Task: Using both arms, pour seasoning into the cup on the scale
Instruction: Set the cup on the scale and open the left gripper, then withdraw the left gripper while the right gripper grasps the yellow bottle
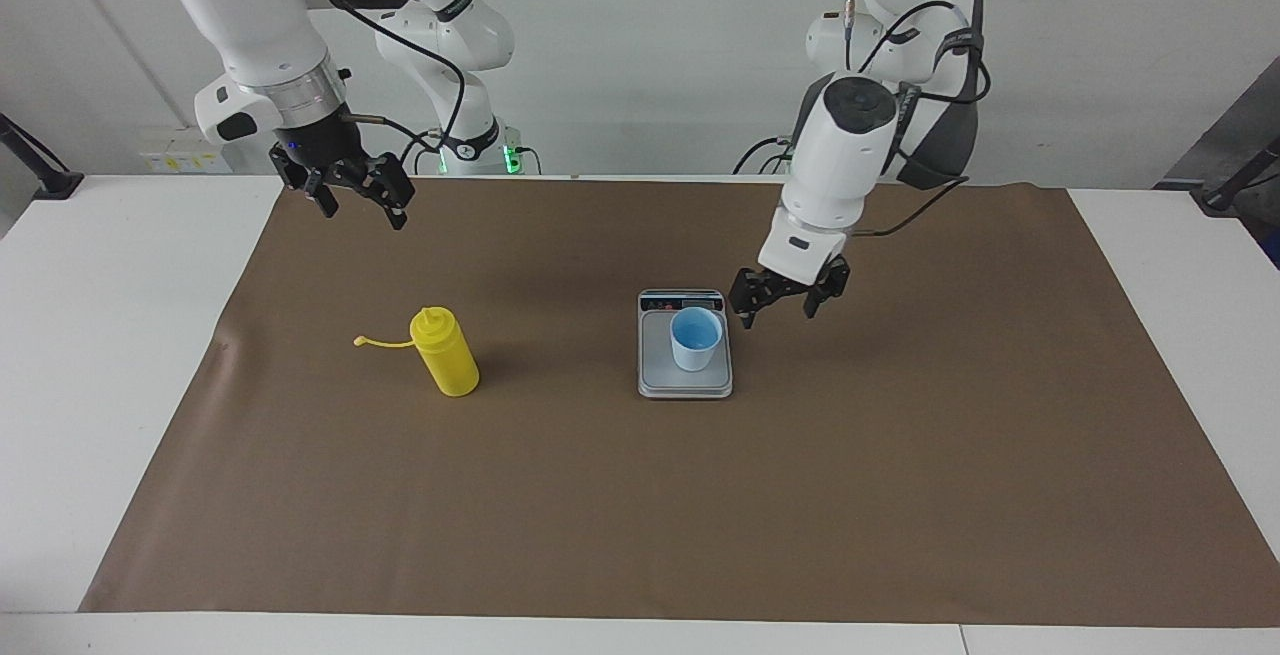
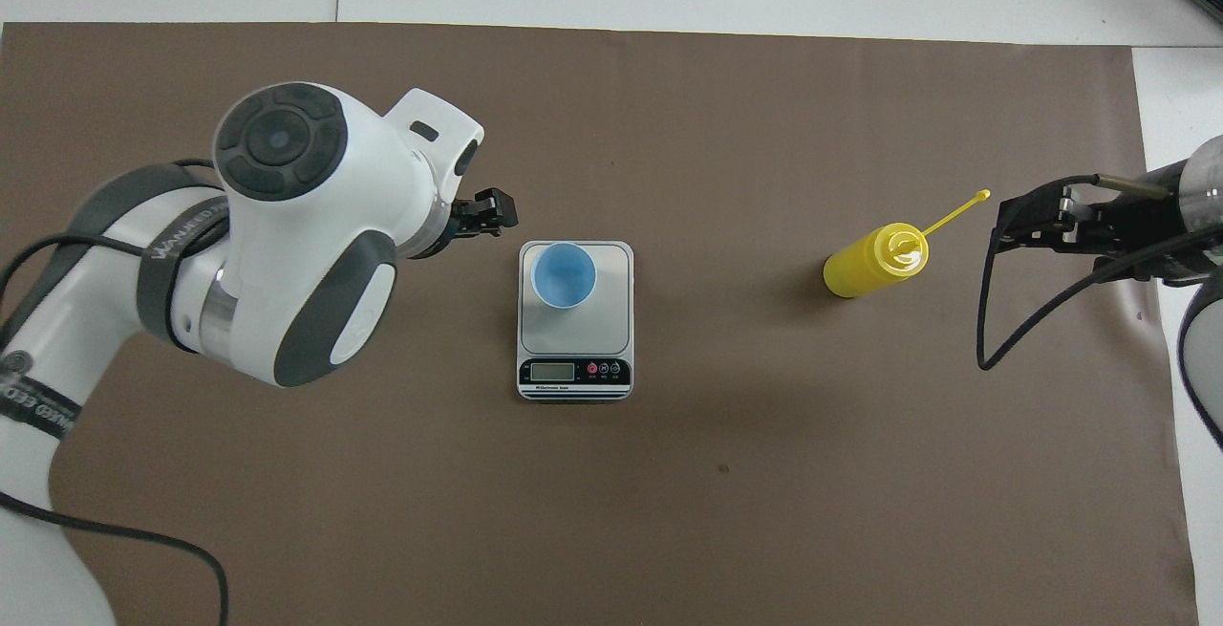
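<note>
The right gripper (image 1: 355, 205) is hanging with its fingers apart over the brown mat's (image 1: 900, 495) edge nearest the robots, holding nothing. The yellow seasoning bottle (image 1: 447, 352) is standing upright on the mat, apart from that gripper, its cap strap (image 1: 380, 341) pointing toward the right arm's end. The blue cup (image 1: 695, 339) is sitting upright on the scale (image 1: 685, 384) near the mat's middle. The left gripper (image 1: 788, 303) is hovering just beside the cup, fingers apart, touching nothing. Bare mat is lying all around the scale and bottle.

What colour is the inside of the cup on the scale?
Bright blue; the cup is paler blue outside. It shows best in the overhead view.
</note>
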{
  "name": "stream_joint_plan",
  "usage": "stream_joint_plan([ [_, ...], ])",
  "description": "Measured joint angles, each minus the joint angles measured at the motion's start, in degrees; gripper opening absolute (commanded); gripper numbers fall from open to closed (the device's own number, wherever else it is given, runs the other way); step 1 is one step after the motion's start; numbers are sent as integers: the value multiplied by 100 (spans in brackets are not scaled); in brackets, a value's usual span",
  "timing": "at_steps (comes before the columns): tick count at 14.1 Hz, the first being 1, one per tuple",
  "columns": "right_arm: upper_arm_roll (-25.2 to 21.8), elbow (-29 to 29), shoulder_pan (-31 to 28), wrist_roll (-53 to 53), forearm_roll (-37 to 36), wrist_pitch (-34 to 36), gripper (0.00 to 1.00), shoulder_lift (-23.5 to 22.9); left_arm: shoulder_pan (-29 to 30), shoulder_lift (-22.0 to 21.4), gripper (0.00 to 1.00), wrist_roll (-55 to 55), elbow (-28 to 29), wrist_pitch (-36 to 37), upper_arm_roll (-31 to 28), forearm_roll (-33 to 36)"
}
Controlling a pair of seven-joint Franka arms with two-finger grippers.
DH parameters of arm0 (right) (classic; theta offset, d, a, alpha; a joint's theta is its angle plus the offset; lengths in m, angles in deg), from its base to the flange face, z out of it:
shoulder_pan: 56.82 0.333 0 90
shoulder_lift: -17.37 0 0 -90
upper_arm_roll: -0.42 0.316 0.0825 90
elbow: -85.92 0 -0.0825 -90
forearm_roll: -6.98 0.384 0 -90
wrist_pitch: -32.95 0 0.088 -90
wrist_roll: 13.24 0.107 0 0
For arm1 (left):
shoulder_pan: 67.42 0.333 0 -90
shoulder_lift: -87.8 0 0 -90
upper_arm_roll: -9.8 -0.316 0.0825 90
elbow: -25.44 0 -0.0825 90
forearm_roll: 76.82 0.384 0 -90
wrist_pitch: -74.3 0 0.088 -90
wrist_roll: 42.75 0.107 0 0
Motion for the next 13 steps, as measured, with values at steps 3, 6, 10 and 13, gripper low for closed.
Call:
stream_joint_plan([
  [3, -30, 32, -427, 472, 239, -83, 100, -202, 496, -176, 100, 810, -47, 379, -8, 4],
  [6, -42, 49, -660, 1564, 894, -104, 100, -552, 999, -419, 100, 1781, -48, 810, -14, 4],
  [10, -62, 173, -1197, 2234, 1598, -221, 100, -1382, 1526, -685, 100, 2958, -49, 1215, -22, 4],
  [13, -65, 270, -1311, 2980, 2000, -250, 100, -1872, 1767, -893, 100, 3377, -75, 1467, -25, 4],
])
